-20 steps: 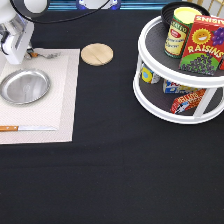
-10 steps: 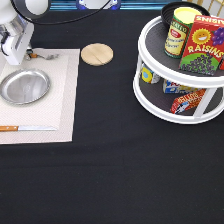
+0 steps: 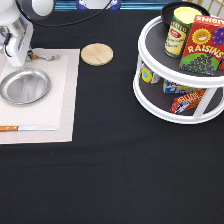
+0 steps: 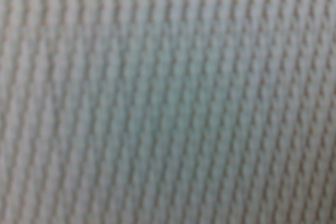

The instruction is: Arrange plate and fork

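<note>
Currently the gripper (image 3: 19, 59) is low over the placemat (image 3: 62, 100) at the exterior view's upper left, just above the plate (image 3: 25, 86) and holding the fork (image 3: 44, 57). The fork is held just over the mat's top edge, its brown-orange handle end next to the gripper body and its tines pointing toward the exterior view's right. The plate sits on the mat directly below the gripper in that view, apart from the fork. A knife (image 3: 25, 128) lies along the mat's lower edge.

Procedure notes for this step, offered as judgement:
- The fork is thin and is held by its handle just over the woven fabric. A grasp works best across the handle, not the tines.
- Descend until the tips almost meet the mat. A high closure is likely to slip off the handle.
- Keep clear of the plate's raised rim, which lies near the gripper's lower side.

Arm pose: the white hand hangs roughly vertical, wrist above, with the arm rising out of the exterior view's top left. The wrist view shows only placemat weave, consistent with a very low hand. Finger state: the tips are gripping the fork, but the hand's body hides the gap between them, so I cannot tell how far they are spread or closed.
</note>
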You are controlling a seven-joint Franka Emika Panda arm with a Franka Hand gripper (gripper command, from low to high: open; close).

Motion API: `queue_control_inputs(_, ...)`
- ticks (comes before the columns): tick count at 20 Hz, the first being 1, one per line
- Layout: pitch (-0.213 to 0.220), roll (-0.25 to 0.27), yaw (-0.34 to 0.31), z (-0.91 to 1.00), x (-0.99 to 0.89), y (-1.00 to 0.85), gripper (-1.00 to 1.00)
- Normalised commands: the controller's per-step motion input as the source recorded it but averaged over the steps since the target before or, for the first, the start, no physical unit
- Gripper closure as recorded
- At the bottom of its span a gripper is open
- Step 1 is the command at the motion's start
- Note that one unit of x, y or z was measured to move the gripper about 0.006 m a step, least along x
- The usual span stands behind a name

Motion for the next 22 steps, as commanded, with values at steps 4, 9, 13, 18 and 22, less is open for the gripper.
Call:
queue_control_inputs(4,0.000,-0.032,0.078,0.01,-0.24,0.09,1.00)
queue_control_inputs(9,0.000,0.001,0.112,0.02,-0.27,0.01,1.00)
queue_control_inputs(13,0.001,0.002,0.073,0.07,-0.13,-0.01,1.00)
queue_control_inputs(18,0.003,0.005,0.109,0.14,0.08,-0.04,-1.00)
queue_control_inputs(22,0.021,0.000,0.074,0.23,0.09,0.00,-1.00)
